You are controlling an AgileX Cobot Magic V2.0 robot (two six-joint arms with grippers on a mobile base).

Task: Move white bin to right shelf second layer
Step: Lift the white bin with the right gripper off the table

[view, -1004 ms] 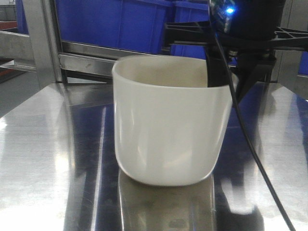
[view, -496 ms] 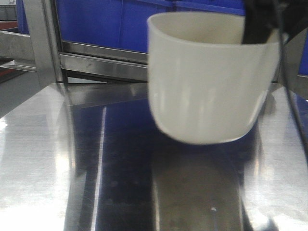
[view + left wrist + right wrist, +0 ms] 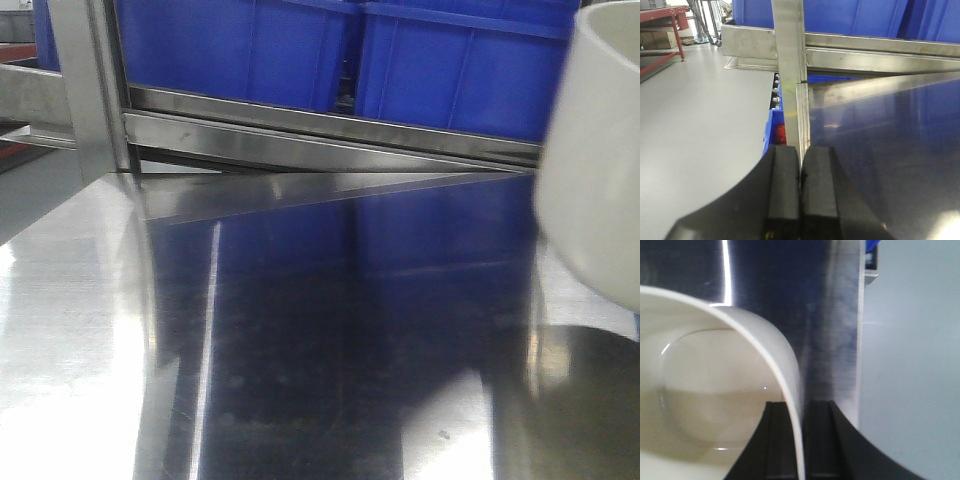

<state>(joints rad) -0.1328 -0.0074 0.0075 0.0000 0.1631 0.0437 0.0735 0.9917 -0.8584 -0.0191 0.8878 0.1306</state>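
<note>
Left of the left pincer (image 3: pixel 800 195), grey floor (image 3: pixel 700 125) and, far back, a red frame (image 3: pixel 665 15). Sits fully shut, pad flat against pad, with nothing held. Straight ahead of it, a steel post (image 3: pixel 789 45) upright at the corner of the mirror-like surface (image 3: pixel 890 150); behind the post, a steel rail (image 3: pixel 880 47) carrying blue crates (image 3: pixel 850 17). Just ahead of the fingertips, on the floor side of the post, part of a lower blue crate (image 3: pixel 771 130).

Over at the right pincer (image 3: pixel 801 412): pinches the wall of the white bin (image 3: pixel 705 390), closed down to the wall's thickness, one finger inside the tub, the other outside. Left of this pincer, the bin's glossy cream interior and rounded floor. Beneath and just right of it, the streaked steel surface, then more grey floor further right.

In the front view, shows the white bin cut by the right edge, apparently hanging clear of the surface, with a dull reflection under it. Behind, to the bin's left, the blue crates on their rail, mirrored dark blue in the steel.
</note>
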